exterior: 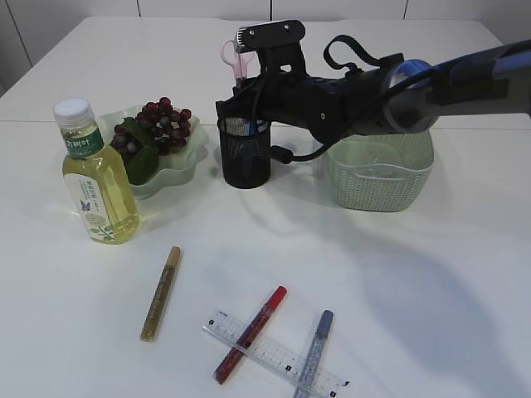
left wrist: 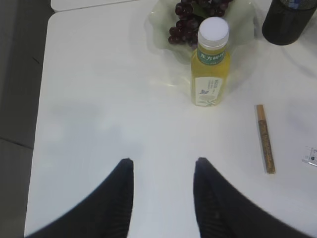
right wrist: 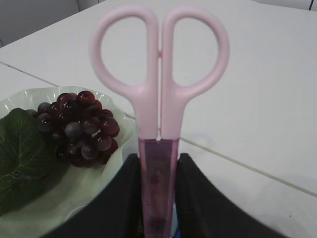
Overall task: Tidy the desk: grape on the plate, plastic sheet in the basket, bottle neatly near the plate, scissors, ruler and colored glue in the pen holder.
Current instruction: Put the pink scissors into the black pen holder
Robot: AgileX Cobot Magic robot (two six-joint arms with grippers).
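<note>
In the right wrist view the fingers [right wrist: 126,198] flank the lower part of the scissors [right wrist: 159,99], and the bottom edge cuts off the blade end. In the exterior view the arm covers most of the scissors. The left wrist view cuts off the plate [left wrist: 158,29], the holder [left wrist: 290,22] and the ruler [left wrist: 311,156].

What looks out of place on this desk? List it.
Three glue pens, gold, red and blue, lie loose on the table; the red and blue ones cross the ruler. Nothing looks spilled or damaged.
</note>
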